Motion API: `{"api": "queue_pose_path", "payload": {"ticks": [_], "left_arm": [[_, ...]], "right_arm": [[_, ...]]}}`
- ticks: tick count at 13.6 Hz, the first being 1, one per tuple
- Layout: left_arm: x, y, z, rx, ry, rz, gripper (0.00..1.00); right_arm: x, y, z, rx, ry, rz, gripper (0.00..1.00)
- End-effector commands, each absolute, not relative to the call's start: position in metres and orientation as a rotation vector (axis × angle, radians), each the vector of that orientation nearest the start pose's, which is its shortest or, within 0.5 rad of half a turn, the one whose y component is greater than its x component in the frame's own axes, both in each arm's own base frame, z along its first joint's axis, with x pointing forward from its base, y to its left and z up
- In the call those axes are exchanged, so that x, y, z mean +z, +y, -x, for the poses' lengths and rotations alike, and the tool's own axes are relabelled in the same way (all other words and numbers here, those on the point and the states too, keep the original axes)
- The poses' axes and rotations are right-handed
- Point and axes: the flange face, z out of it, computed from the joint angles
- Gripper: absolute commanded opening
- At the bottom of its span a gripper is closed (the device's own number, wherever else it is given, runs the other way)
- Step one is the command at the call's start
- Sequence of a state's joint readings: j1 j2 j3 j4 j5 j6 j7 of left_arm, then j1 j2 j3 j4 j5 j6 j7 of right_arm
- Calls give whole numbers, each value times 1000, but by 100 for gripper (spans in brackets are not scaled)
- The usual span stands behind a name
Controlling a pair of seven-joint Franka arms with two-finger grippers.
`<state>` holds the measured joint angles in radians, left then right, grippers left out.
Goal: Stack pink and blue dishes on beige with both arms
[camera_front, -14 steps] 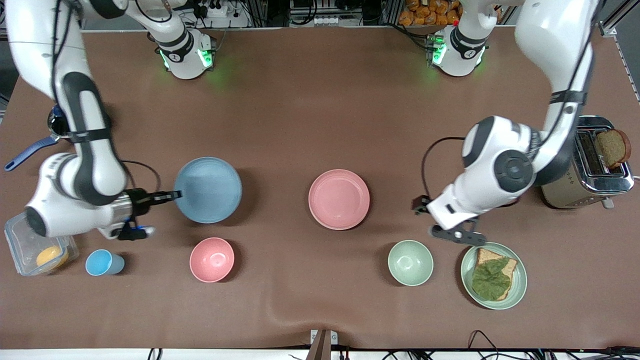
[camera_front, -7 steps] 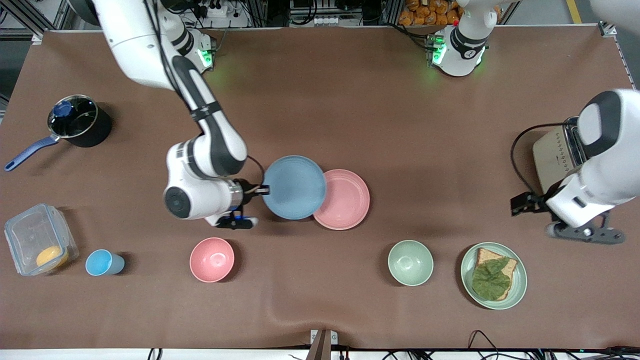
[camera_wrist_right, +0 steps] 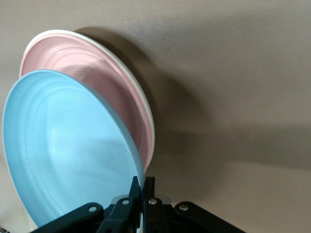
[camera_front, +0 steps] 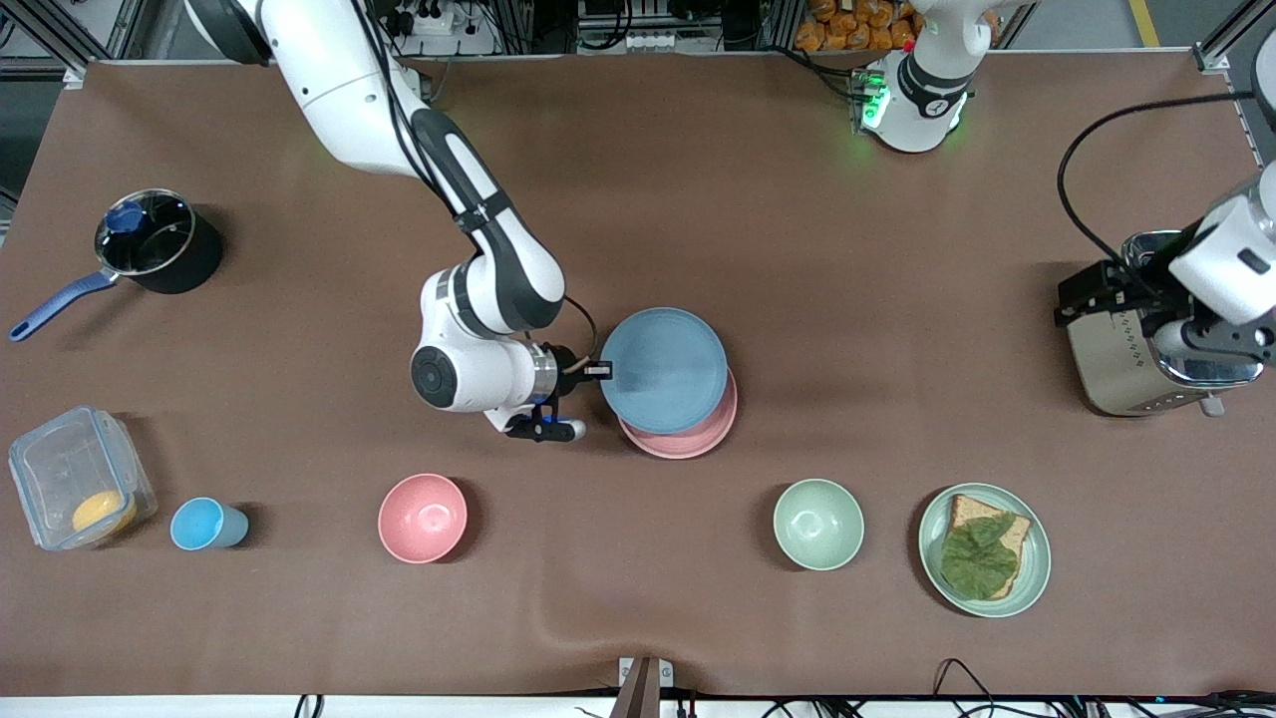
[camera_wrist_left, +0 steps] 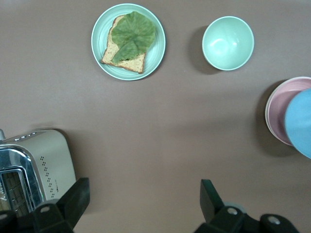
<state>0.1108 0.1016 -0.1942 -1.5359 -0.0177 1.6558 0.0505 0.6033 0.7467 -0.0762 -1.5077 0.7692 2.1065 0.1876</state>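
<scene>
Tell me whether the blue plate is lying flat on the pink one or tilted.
Tilted: the blue plate angles above the pink plate, its rim pinched by the right gripper.

No text, label, brand, number or sign can be read in any of the three views. The toaster, just beside one finger of the open left gripper, bears only a pattern of small dots on its side, and a tiny dark mark under those dots is too small to tell.
</scene>
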Motion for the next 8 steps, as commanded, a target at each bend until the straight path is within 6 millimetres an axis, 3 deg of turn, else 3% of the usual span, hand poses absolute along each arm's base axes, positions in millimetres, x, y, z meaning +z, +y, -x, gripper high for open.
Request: {"api": "queue_pose_path", "payload": {"ticks": [1, 2, 4, 5, 6, 8], "left_arm": [[579, -57, -577, -34, 259, 3172, 100], [583, -52, -570, -90, 242, 3174, 100], [588, -45, -561, -151, 217, 3175, 100], [589, -49, -561, -151, 249, 3171, 100], [591, -49, -561, -161, 242, 3168, 100], [589, -41, -560, -118, 235, 3162, 100]], "right_arm": [[220, 396, -599, 402, 160, 2591, 0], [219, 398, -601, 383, 173, 2586, 0], [216, 399, -604, 365, 210, 2568, 37], [219, 401, -606, 352, 204, 2564, 91], [222, 406, -606, 339, 191, 2563, 100], [226, 408, -606, 326, 181, 2562, 100]]}}
